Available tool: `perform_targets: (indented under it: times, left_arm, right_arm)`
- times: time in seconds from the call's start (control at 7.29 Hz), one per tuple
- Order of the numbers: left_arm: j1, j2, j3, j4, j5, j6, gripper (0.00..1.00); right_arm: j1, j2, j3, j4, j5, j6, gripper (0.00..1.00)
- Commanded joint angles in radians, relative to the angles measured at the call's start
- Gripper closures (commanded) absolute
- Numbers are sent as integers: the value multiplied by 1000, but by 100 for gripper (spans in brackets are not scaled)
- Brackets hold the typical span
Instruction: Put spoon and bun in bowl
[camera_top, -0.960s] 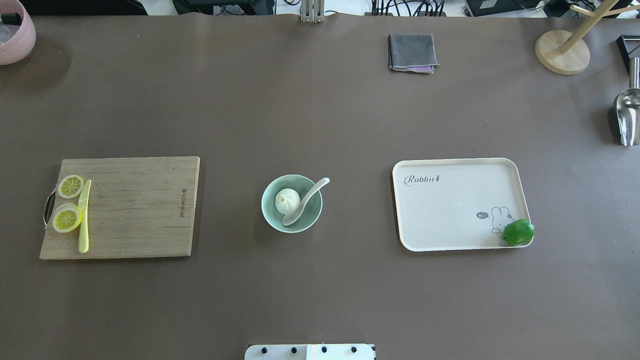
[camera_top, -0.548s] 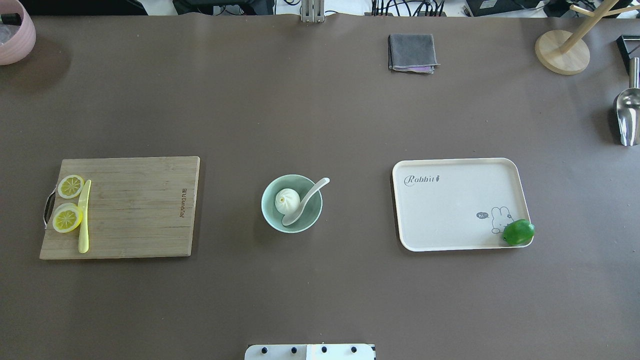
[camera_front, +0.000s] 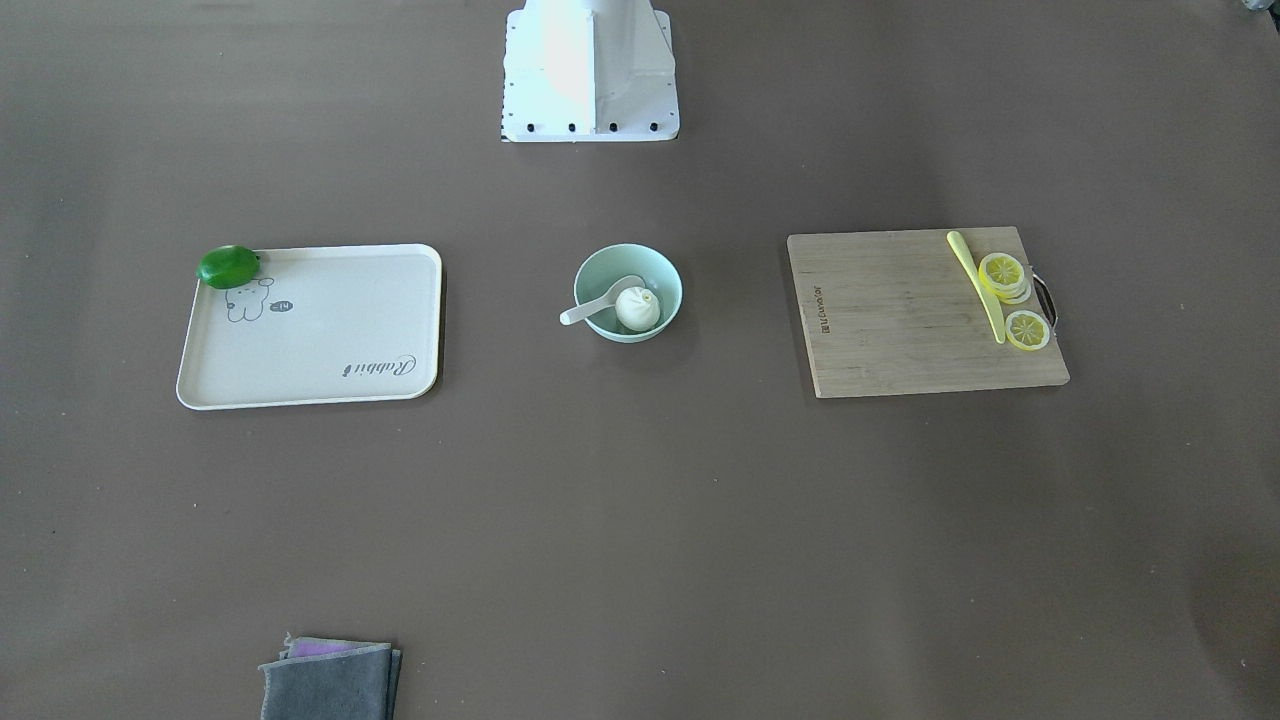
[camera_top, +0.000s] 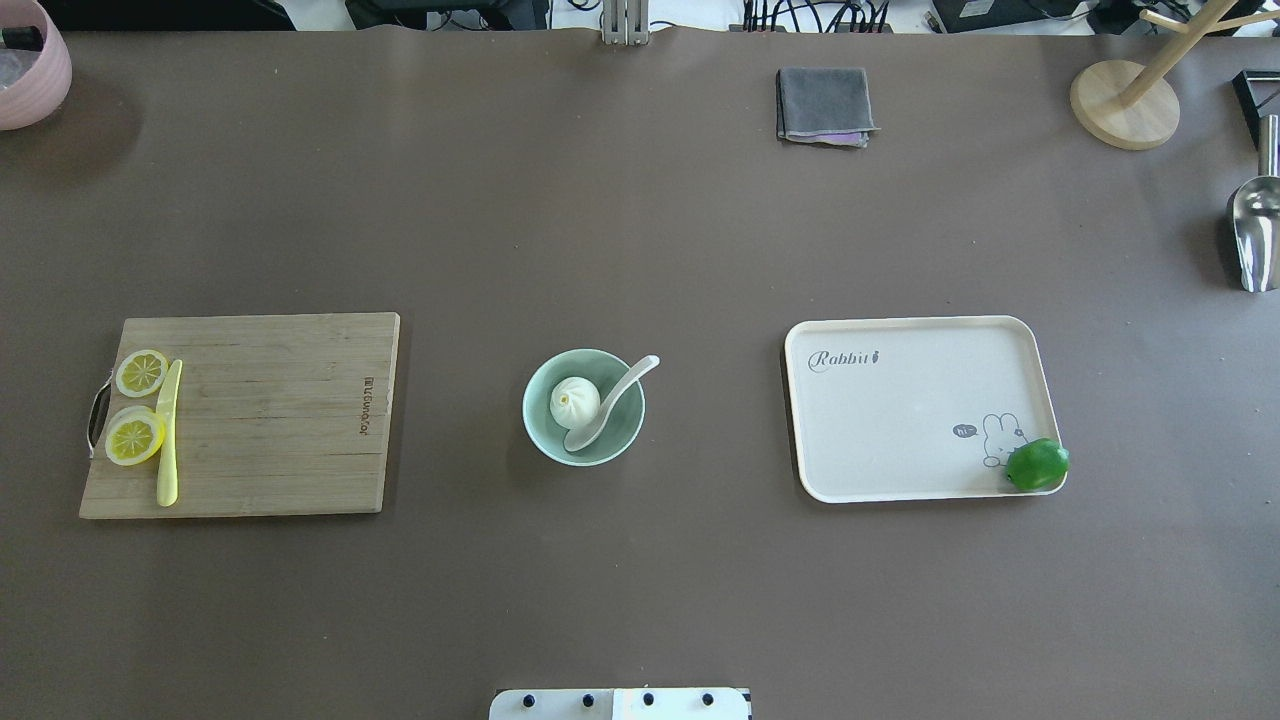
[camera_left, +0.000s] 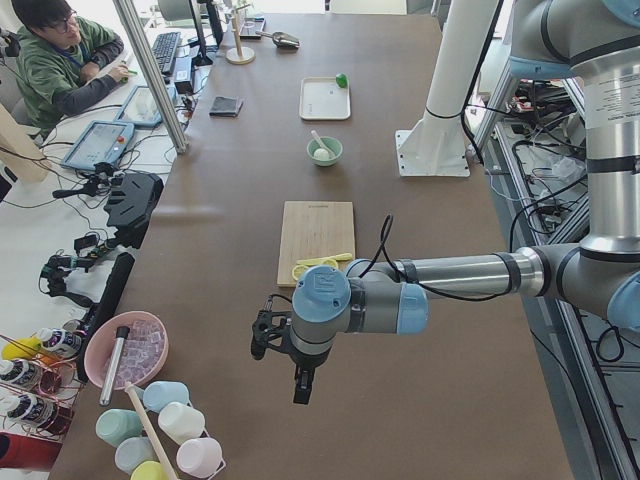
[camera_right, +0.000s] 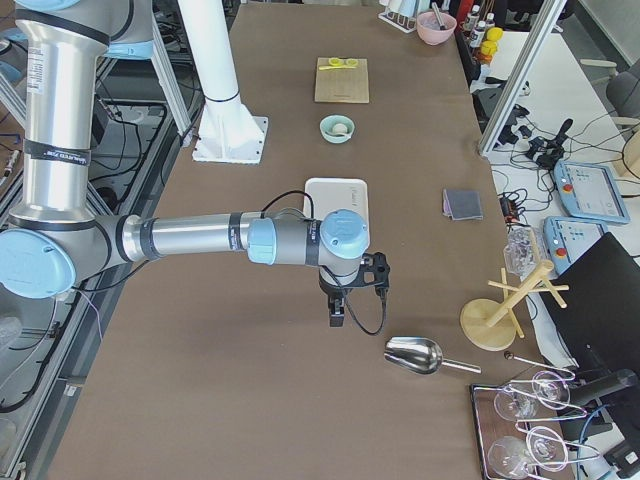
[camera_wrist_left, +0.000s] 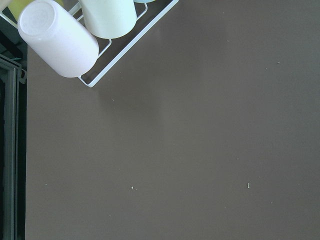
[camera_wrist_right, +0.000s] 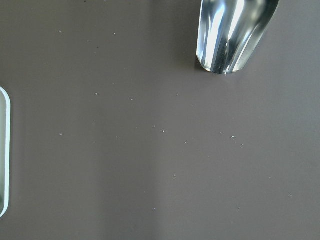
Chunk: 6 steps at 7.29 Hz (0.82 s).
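Observation:
The mint-green bowl (camera_top: 536, 432) stands at the table's middle. The white bun (camera_top: 574, 402) lies inside it on the left. The white spoon (camera_top: 612, 400) lies in the bowl beside the bun, its handle resting over the far right rim. The front-facing view shows the bowl (camera_front: 628, 250), bun (camera_front: 637, 308) and spoon (camera_front: 590, 308) turned around. My left gripper (camera_left: 300, 385) hangs over bare table far from the bowl, near a cup rack; I cannot tell if it is open. My right gripper (camera_right: 337, 318) hangs beyond the tray near a metal scoop; I cannot tell its state.
A wooden cutting board (camera_top: 270, 415) with lemon slices (camera_top: 135, 437) and a yellow knife (camera_top: 168, 432) lies left of the bowl. A cream tray (camera_top: 900, 410) with a green lime (camera_top: 1037, 465) lies right. A grey cloth (camera_top: 824, 104), metal scoop (camera_top: 1255, 232), wooden stand (camera_top: 1123, 105) and pink bowl (camera_top: 30, 70) sit at the edges.

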Motion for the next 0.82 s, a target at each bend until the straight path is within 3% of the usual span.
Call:
perform_targets:
  times: [0.0,0.69]
  left_arm:
    - [3,-1,10,-30,-17,0,1]
    - [18,-2,37,-37,-17,0,2]
  right_arm:
    - [-11,2,-8,0,-2,6,0]
    - [-25,8,-16,3,-34,0,0]
